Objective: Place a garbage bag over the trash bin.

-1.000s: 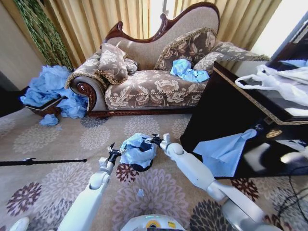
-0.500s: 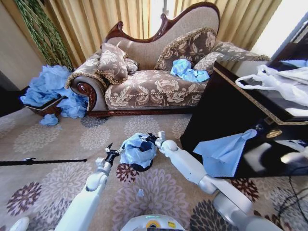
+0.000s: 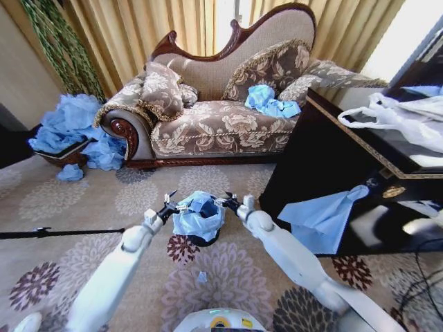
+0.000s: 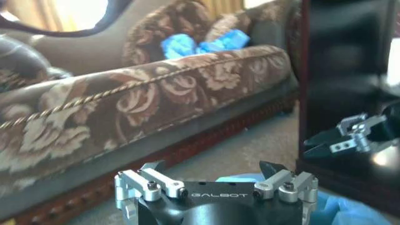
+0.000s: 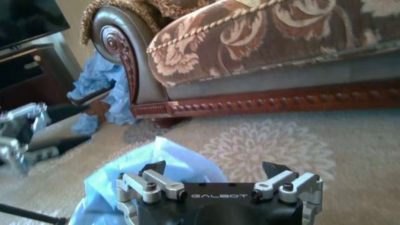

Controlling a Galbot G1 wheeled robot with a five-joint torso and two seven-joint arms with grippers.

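Light-blue garbage bag (image 3: 199,214) was seen draped over the trash bin (image 3: 201,238), which stood on the patterned carpet (image 3: 83,207) in front of the sofa (image 3: 228,124). Only a dark sliver of the bin was visible below the crumpled plastic. Left hand (image 3: 172,205) was positioned at the bag's left edge, fingers spread and released, nothing gripped. Right hand (image 3: 226,202) was positioned at the bag's right edge, likewise released, fingers apart. In the left wrist view, left hand (image 4: 216,168) was seen with both fingertips apart above blue plastic, the right hand farther off near the dark cabinet (image 4: 350,84). In the right wrist view, right hand (image 5: 216,168) was seen spread over the bag (image 5: 150,178). More blue bags (image 3: 270,102) were noted on the sofa seat, and a heap (image 3: 73,128) beside its armrest.
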